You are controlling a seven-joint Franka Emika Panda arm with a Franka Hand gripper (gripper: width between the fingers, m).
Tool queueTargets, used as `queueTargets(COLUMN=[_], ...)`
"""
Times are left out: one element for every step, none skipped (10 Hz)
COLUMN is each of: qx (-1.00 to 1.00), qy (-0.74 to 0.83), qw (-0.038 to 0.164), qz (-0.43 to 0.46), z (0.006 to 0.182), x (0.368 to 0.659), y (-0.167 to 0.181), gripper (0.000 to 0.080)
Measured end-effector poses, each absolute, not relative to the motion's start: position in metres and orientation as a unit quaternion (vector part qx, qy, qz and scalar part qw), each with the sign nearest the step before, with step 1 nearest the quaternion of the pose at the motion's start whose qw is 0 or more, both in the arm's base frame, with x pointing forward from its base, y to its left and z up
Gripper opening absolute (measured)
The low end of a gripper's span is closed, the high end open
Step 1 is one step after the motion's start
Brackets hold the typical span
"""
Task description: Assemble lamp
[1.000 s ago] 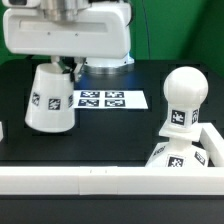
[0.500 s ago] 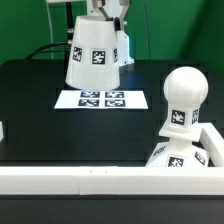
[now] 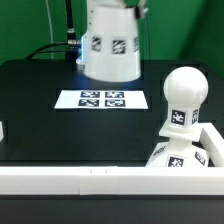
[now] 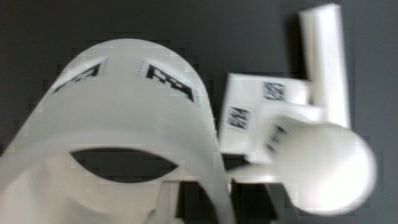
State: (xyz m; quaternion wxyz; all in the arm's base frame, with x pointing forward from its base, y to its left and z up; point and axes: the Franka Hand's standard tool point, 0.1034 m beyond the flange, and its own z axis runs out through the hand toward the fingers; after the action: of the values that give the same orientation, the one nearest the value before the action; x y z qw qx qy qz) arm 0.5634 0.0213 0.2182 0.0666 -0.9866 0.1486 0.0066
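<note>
You have the shade point(image 3: 110, 42) lifted in the closed tool point(image 3: 138, 8), so next bring it over the bulb point(image 3: 184, 97) below and lower it squarely.

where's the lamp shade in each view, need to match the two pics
Exterior view: the shade is lifted off the table, top centre, above and behind the marker board.
Wrist view: the shade fills the left half of the picture, its open end facing the camera.
Shared landmark: the bulb, standing on the base at the exterior view's right and showing beside the shade in the wrist view.
</note>
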Motion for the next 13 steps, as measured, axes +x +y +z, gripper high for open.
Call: queueTargets(qx=[-0.986,-0.985,-0.985,-0.986,-0.986,-0.986,-0.984,-0.983,-0.984,-0.984,-0.984,-0.985,-0.986], qy=[0.15,0.154,0.159,0.152,0.153,0.154,0.165,0.167,0.162,0.159,0.157,0.154,0.149], qw=[0.069,0.072,0.068,0.065,0.065,0.065,0.066,0.071,0.076,0.078,0.078,0.077,0.075], qz=[0.002,0.003,0.004,0.003,0.005,0.005,0.006,-0.001,-0.01,-0.016,-0.017,-0.023,-0.022], z=[0.228,0.237,0.244,0.242,0.24,0.239,0.241,0.249,0.257,0.256,0.249,0.24,0.229], x=[0.572,0.58,0.589,0.595,0.593,0.593,0.595,0.604,0.619,0.631,0.637,0.641,0.641], y=[0.031,0.04,0.049,0.055,0.052,0.052,0.059,0.08,0.096,0.106,0.113,0.117,0.116], gripper=[0.0044,0.0044,0.0044,0.0044,0.0044,0.0044,0.0044,0.0044,0.0044,0.0044,0.0044,0.0044,0.0044])
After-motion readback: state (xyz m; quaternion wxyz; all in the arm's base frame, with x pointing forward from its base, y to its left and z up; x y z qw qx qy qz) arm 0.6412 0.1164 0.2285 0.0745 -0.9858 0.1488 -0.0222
